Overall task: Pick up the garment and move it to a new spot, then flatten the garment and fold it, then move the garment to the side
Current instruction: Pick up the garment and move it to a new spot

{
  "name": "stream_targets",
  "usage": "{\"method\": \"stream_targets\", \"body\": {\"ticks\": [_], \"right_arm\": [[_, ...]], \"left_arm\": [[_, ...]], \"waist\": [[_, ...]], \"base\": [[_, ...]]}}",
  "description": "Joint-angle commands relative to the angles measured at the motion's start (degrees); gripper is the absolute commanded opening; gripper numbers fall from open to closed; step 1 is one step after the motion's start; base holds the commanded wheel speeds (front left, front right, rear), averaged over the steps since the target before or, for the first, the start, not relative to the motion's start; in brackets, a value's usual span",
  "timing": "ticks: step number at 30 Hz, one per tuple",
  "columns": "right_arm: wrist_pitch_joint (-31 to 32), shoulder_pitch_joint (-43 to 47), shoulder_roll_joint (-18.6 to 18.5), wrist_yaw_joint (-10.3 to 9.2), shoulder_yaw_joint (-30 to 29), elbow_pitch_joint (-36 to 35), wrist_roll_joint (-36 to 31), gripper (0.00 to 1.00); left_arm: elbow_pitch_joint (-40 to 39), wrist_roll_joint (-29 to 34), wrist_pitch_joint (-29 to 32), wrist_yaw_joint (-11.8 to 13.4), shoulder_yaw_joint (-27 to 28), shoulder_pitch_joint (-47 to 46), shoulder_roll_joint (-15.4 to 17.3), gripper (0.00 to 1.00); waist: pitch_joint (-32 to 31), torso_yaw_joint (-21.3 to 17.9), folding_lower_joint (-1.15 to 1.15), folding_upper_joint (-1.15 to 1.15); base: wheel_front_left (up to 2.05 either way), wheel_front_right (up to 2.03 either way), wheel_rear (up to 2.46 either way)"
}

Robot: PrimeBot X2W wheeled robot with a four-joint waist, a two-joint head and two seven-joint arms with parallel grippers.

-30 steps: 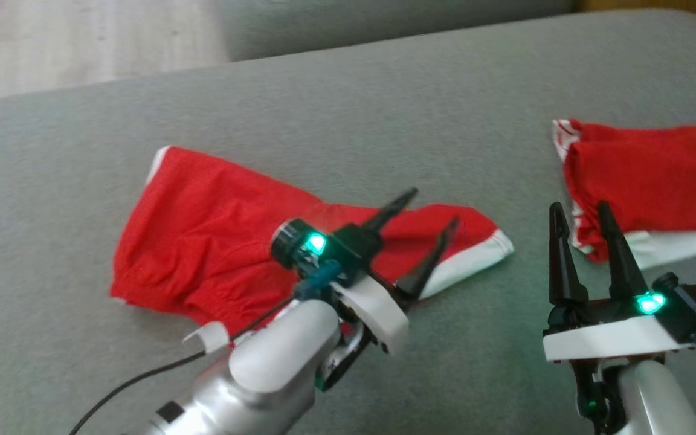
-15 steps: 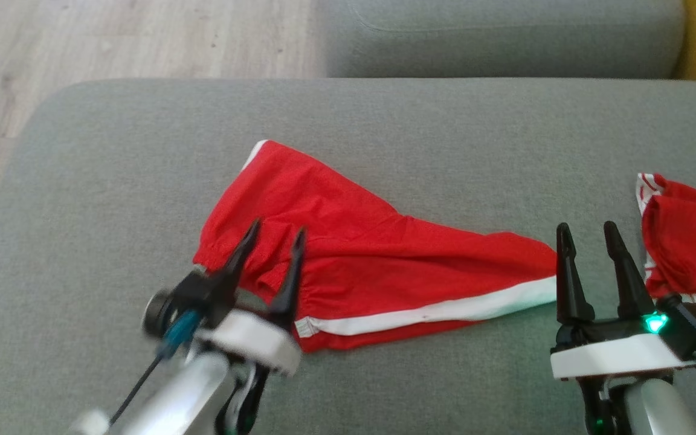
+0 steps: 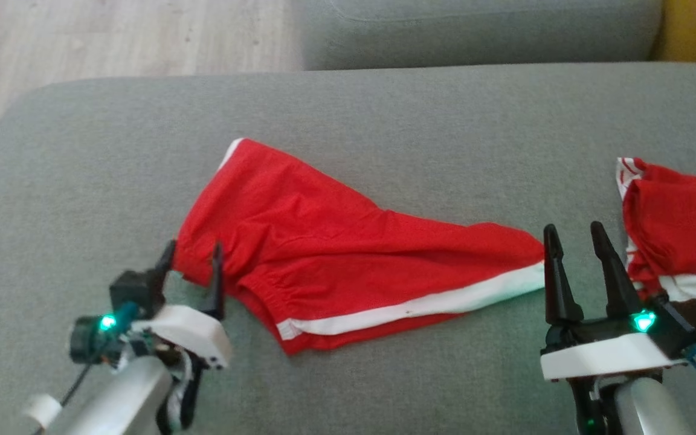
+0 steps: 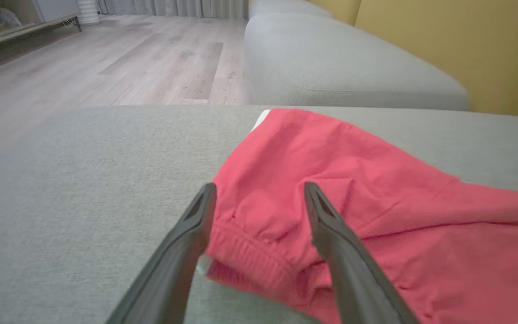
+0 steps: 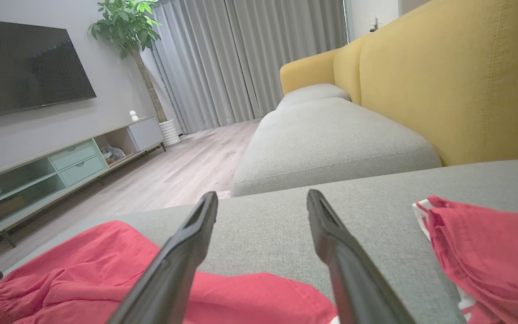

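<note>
Standing at the lower left, the left gripper (image 3: 194,257) had its fingers spread wide and empty, and the gathered waistband corner of the garment (image 3: 336,254) lay right between them (the left wrist view showed the elastic edge inside the gap, with neither finger visibly pinching it). From that corner the garment ran rightward across the grey cushion (image 3: 384,109). Its long axis lay roughly left to right, the white stripe along the near edge, and the cloth was wrinkled rather than flat. Its tapering end stopped just beside the right gripper (image 3: 573,232), which was also wide open with nothing in it, fingers pointing away from the robot. So each arm had one end close: the left at the waistband, the right at the narrow end. I judged the coming move to be a pinch on the waistband corner by the left gripper, needing only a short advance. Further right lay a second garment (image 3: 680,229), folded near the right gripper, where a careless grab could catch the wrong cloth.
</note>
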Motion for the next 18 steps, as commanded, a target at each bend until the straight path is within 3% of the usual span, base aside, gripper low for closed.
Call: {"method": "stream_targets", "body": {"ticks": [1, 5, 12, 13, 14, 18], "right_arm": [[-0.6, -2.0, -0.3, -0.04, 1.6, -1.6, -0.4, 1.00], [-0.6, -2.6, -0.3, -0.04, 1.7, -1.5, -0.4, 1.00], [-0.6, -3.9, -0.3, -0.04, 1.8, -1.7, -0.3, 1.00], [-0.6, -4.0, -0.3, -0.04, 1.8, -1.7, -0.3, 1.00], [-0.6, -4.2, -0.3, -0.04, 1.9, -1.7, -0.3, 1.00], [-0.6, -4.7, -0.3, -0.04, 2.1, -1.7, -0.1, 1.00]], "left_arm": [[0.2, 0.0, 0.8, 0.7, 2.9, -4.7, 2.5, 1.00], [4.5, 0.0, 5.0, 0.3, 2.4, -7.2, 4.2, 1.00], [10.7, -0.9, 15.3, -3.4, -0.4, -10.7, 6.1, 1.00], [11.2, -0.7, 16.0, -4.0, -0.8, -11.3, 6.4, 0.46], [11.6, 0.2, 16.2, -4.6, -1.6, -12.1, 6.9, 0.00], [11.9, 2.6, 15.4, -6.6, -3.1, -15.3, 7.7, 0.00]], "waist": [[1.1, -1.5, 0.00, 0.00], [2.6, -3.4, 0.00, 0.00], [5.0, -6.2, 0.00, 0.00], [5.3, -6.5, 0.00, 0.00], [5.5, -6.7, 0.00, 0.00], [6.0, -7.4, 0.00, 0.00]], "base": [[0.00, 0.00, 0.00], [0.00, 0.00, 0.00], [0.00, 0.00, 0.00], [0.00, 0.00, 0.00], [0.00, 0.00, 0.00], [0.00, 0.00, 0.00]]}}
